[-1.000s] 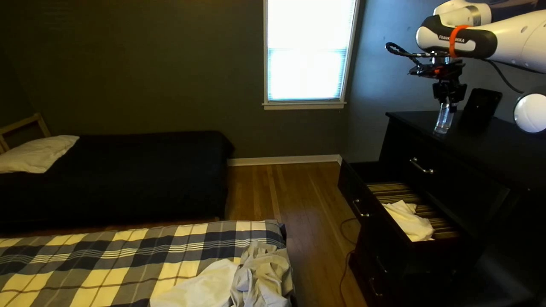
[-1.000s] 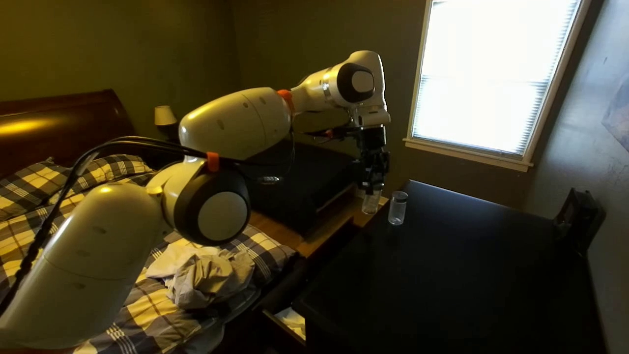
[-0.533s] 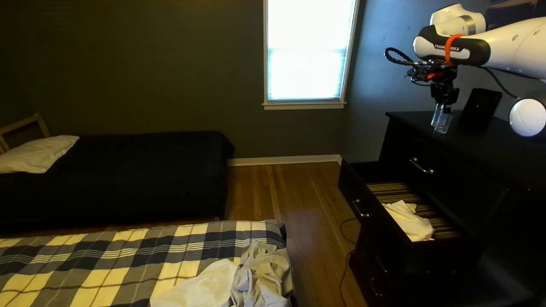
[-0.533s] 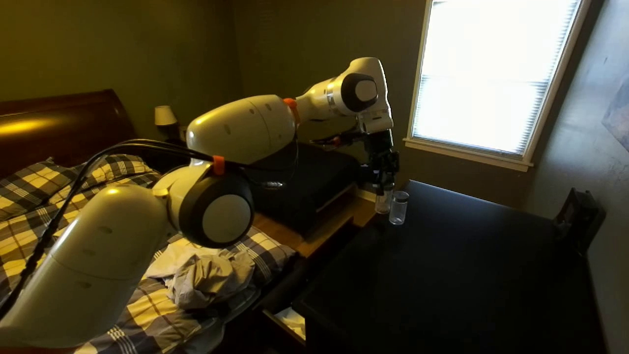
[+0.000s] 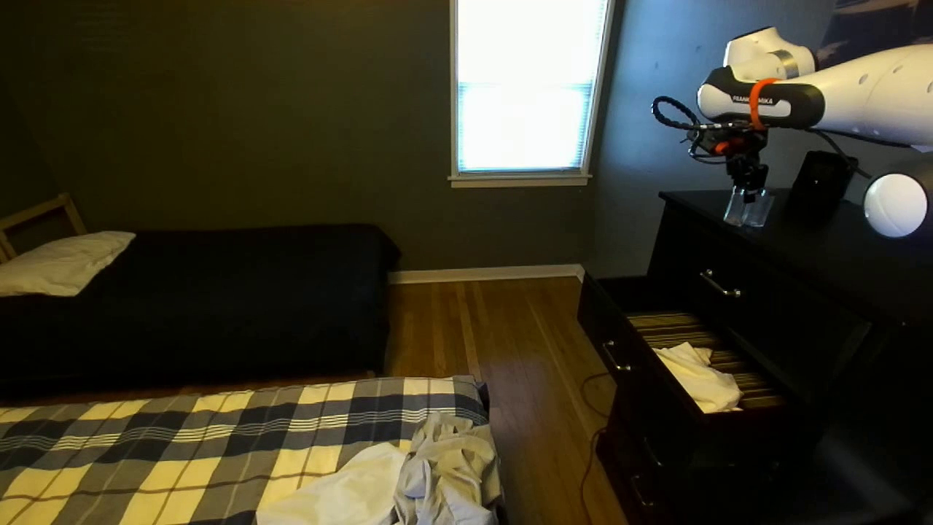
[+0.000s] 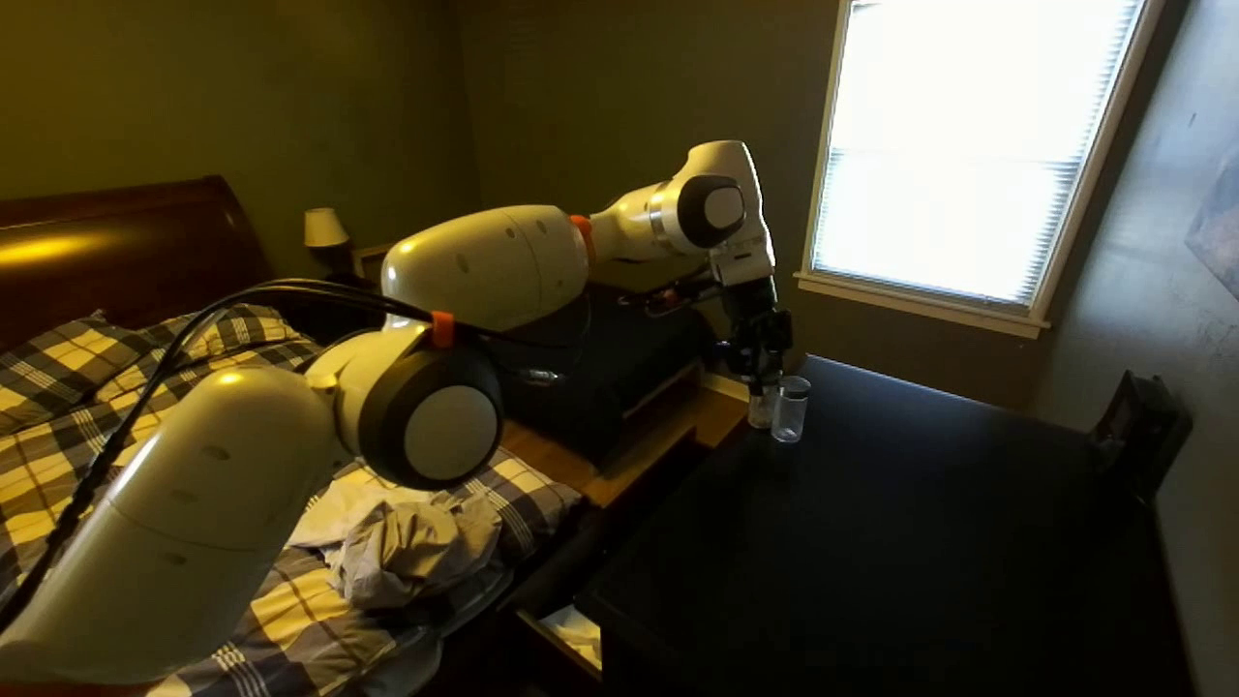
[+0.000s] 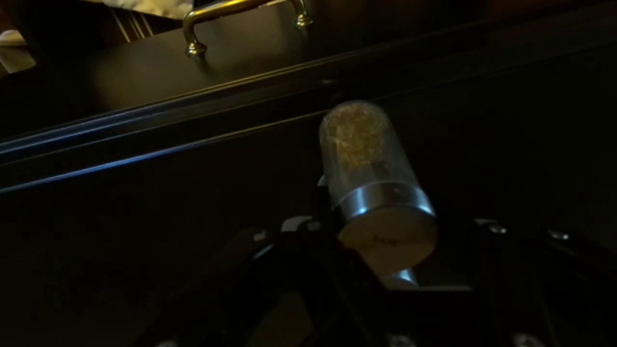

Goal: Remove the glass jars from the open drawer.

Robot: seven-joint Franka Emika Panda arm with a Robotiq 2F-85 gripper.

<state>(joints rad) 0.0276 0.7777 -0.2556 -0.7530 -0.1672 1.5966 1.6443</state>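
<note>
My gripper (image 5: 748,195) is shut on a clear glass jar (image 5: 735,210) with a metal-banded lid, upright low over the dresser top's edge. Whether its base touches the top cannot be told. In an exterior view the gripper (image 6: 765,383) and held jar (image 6: 761,410) are beside a second glass jar (image 6: 789,418), which stands upright on the dresser top. In the wrist view the held jar (image 7: 376,164) fills the jaws; a second lid (image 7: 407,277) peeks out below it. The open drawer (image 5: 619,353) has a striped liner and a white cloth (image 5: 700,375); no jars show inside.
The dark dresser top (image 6: 929,552) extends from the jars. A black device (image 6: 1142,436) stands by the wall. The bed (image 5: 240,445) with crumpled cloths (image 5: 444,467) is across the floor. The dresser's upper handle (image 5: 720,284) sticks out.
The gripper has come down with the held jar and moved sideways toward the standing jar. The two jars now appear close beside each other. The drawer and cloth have not moved.
</note>
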